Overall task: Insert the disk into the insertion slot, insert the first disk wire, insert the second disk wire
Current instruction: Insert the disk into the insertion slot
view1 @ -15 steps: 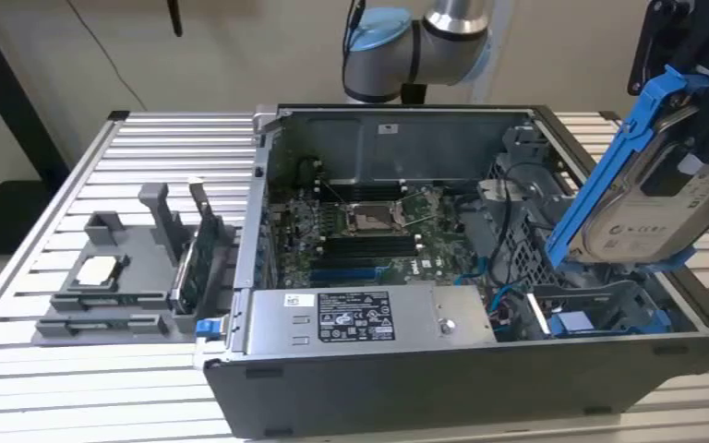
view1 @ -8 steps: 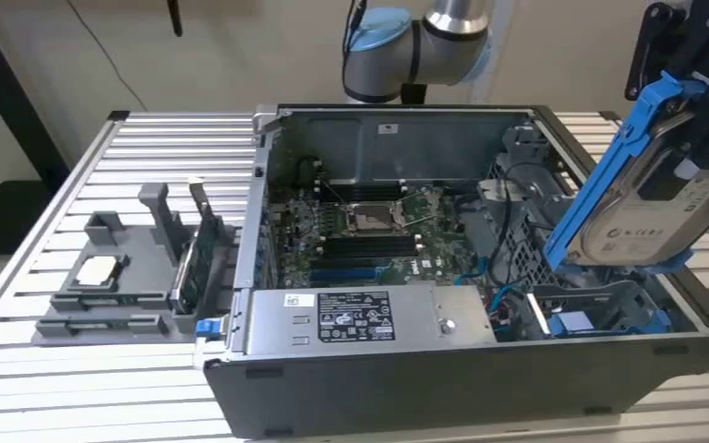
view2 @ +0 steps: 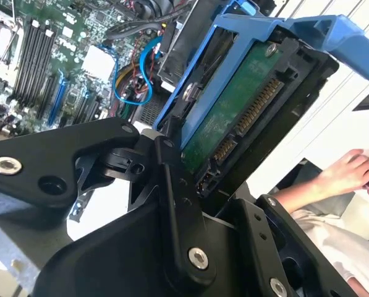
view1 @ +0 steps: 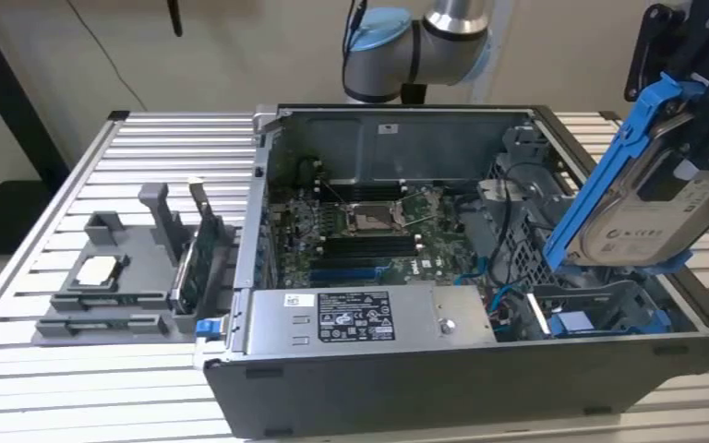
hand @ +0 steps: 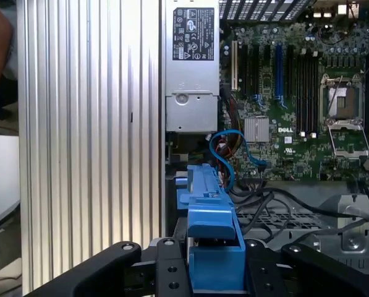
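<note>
Blue-framed disk (view1: pixel 650 221) (tilted) sits clamped in gripper (view1: pixel 697 129), above insertion slot (view1: pixel 601 312).

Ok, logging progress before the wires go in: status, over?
Status: gripper shut on the disk. It hangs tilted over the insertion slot, not in. Blue cable loops beside the slot, over.

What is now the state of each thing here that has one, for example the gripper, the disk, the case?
gripper: shut on the disk.
disk: held in the air, tilted, above the insertion slot, not inserted.
insertion slot: no disk in it.
computer case: open, side cover off, board in sight.
</note>
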Robot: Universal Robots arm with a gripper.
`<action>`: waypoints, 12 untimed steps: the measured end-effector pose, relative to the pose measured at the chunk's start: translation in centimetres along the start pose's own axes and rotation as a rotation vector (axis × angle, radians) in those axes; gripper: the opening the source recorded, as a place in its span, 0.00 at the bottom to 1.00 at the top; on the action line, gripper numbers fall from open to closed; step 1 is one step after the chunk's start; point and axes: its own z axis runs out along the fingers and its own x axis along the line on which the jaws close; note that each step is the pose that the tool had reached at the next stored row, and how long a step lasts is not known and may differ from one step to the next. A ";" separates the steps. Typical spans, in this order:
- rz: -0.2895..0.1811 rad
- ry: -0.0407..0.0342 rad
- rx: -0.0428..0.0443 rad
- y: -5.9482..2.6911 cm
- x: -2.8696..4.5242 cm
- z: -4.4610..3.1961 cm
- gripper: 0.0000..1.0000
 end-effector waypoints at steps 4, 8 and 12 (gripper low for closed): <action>0.000 0.0001 0.0000 -0.01 0.00 0.21 0.33; 0.000 0.0002 0.0000 -0.02 0.00 0.40 0.33; 0.000 0.0001 0.0000 -0.03 0.00 0.64 0.33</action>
